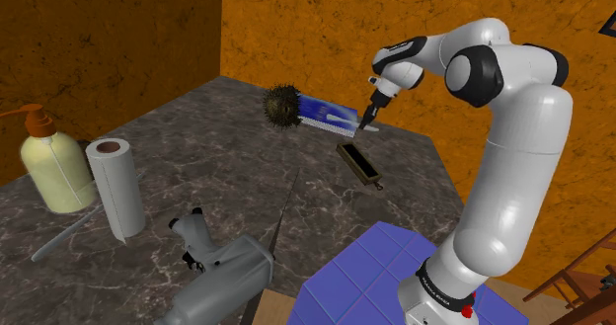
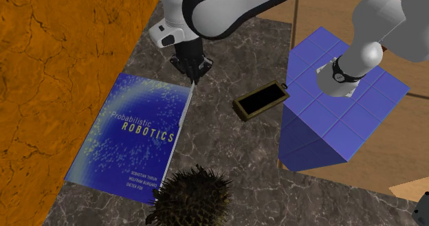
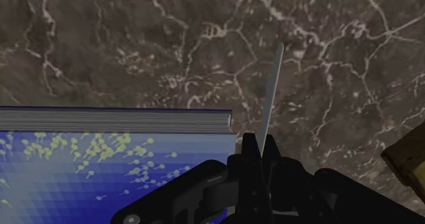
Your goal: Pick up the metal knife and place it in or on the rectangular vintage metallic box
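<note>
My hand (image 3: 261, 142) is clamped on the metal knife (image 3: 272, 93): the two black fingers (image 3: 250, 148) are drawn together with the thin blade pinched between them. From the grip the knife runs straight out ahead of my fingertips as a narrow pale sliver over the dark marbled table (image 3: 136, 52). Whether its far tip touches the table or hangs clear, I cannot tell.

Just beside my hand, on one side, lies a blue book (image 2: 130, 135) titled "Probabilistic Robotics". The knife runs along the book's page edge, close beside it, and my fingers sit at the book's near corner. Past the far end of the blade, beyond the book's other corner, sits a dark spiky ball (image 2: 192, 197).

On the opposite side of my hand from the book, near but apart from it, the rectangular box (image 2: 260, 101) rests on the table. It is a shallow open tray with a brassy rim and a dark inside. Knife and box are not touching; bare table lies between them.
</note>
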### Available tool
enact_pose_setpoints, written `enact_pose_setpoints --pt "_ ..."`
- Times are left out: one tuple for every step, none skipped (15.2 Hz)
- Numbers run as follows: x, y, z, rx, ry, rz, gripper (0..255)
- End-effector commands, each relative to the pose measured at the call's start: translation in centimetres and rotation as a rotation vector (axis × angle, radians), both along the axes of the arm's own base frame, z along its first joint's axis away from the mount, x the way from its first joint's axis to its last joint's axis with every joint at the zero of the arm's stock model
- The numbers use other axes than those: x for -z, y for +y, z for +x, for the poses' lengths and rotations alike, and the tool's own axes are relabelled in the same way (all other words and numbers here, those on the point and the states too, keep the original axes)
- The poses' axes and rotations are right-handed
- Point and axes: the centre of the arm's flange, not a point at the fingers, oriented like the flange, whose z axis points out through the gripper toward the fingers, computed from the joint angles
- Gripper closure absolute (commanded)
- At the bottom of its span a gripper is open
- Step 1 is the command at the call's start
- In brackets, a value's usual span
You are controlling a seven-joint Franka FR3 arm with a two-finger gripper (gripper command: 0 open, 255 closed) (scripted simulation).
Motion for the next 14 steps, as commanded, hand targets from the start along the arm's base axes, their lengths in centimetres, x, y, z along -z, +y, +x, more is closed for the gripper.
enact_pose_setpoints --pt "-1.1 0.0 -0.1 0.0 0.0 0.0 255" --pt "-1.7 0.0 -0.1 0.0 0.0 0.0 255" --pt "-2.2 0.0 -0.1 0.0 0.0 0.0 255" --pt "-2.7 0.0 -0.1 0.0 0.0 0.0 255" --pt "-3.2 0.0 -0.1 0.0 0.0 0.0 255" --pt "-3.8 0.0 -0.1 0.0 0.0 0.0 255" --pt "-4.3 0.0 -0.1 0.0 0.0 0.0 255" --pt "-4.8 0.0 -0.1 0.0 0.0 0.0 255" --pt "-5.4 0.0 -0.1 0.0 0.0 0.0 255" --pt "-5.9 0.0 -0.1 0.0 0.0 0.0 255" --pt "-5.9 0.9 -1.1 0.0 0.0 0.0 255" --pt "-5.9 1.8 -2.0 0.0 0.0 0.0 255" --pt "-5.9 2.7 -3.0 0.0 0.0 0.0 255" --pt "-6.0 3.6 -4.0 0.0 0.0 0.0 255"
